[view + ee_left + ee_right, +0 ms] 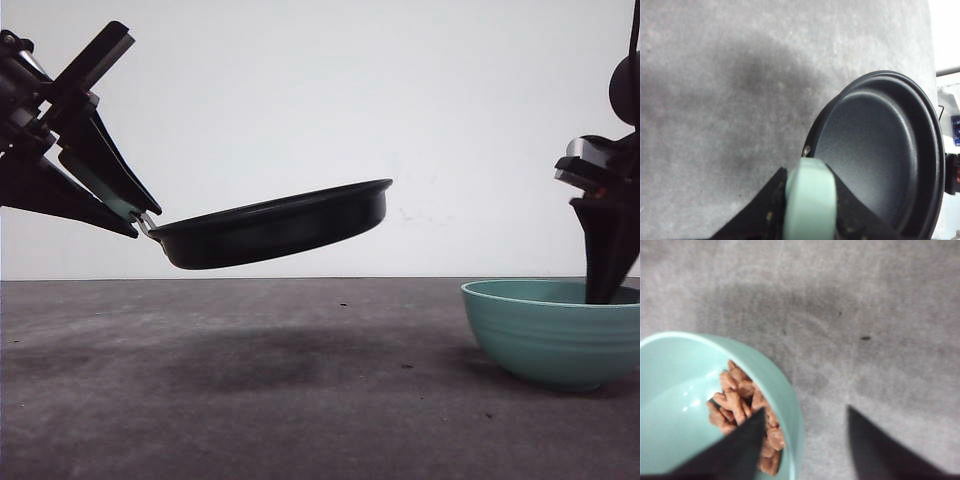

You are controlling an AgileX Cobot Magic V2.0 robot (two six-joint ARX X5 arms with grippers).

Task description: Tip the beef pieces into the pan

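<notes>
two hands are at work: the left hand (128, 208) grips the mint handle (809, 200), holding the empty pan (275, 228) above the worktop (250, 400) to catch. the right hand (805, 440), open, straddles the bowl (545, 335) rim at the right edge; beef pieces (742, 400) lie inside.

Soft overhead light, broad table (300, 400) shadows; wrist views slightly blurred, perhaps defocused.
</notes>
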